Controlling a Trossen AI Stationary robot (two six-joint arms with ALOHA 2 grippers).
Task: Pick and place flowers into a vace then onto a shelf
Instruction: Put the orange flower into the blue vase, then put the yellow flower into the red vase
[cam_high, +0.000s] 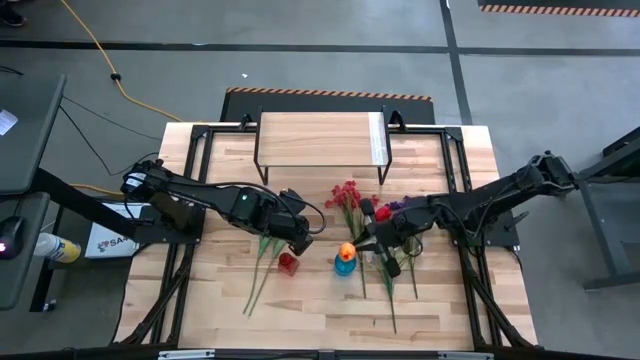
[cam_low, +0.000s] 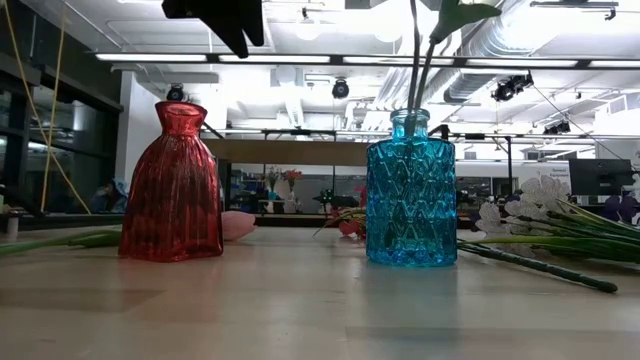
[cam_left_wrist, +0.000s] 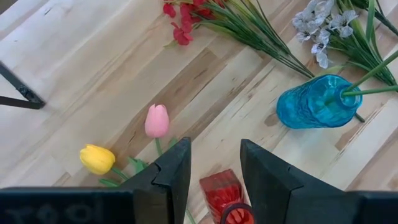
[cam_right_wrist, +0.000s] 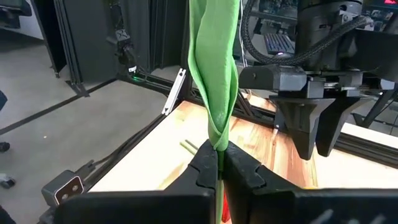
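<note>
The flowers (cam_high: 349, 196) lie mostly at centre and right of centre in the high view, where we see a red cluster below the shelf (cam_high: 319, 138) at upper centre, and green stems spread toward the lower middle. An orange tulip (cam_high: 346, 250) sits at the blue vase (cam_high: 344, 265); the right gripper (cam_high: 372, 243) is just to its right, and the left gripper (cam_high: 298, 243) hovers above the red vase (cam_high: 288, 262).

In the low view the red vase (cam_low: 173, 186) stands left, the blue vase (cam_low: 411, 192) centre-right with green stems rising from its neck, and whitish sprays (cam_low: 520, 210) lie on the table (cam_low: 300, 310) at the right edge.

In the left wrist view we see the left gripper (cam_left_wrist: 214, 167) with its fingers apart over the red vase (cam_left_wrist: 222, 194), holding nothing; a pink tulip (cam_left_wrist: 157, 120) and yellow tulip (cam_left_wrist: 97, 158) lie lower left.

In the right wrist view the right gripper (cam_right_wrist: 219, 167) is clamped on a green stem (cam_right_wrist: 214, 74) at centre
</note>
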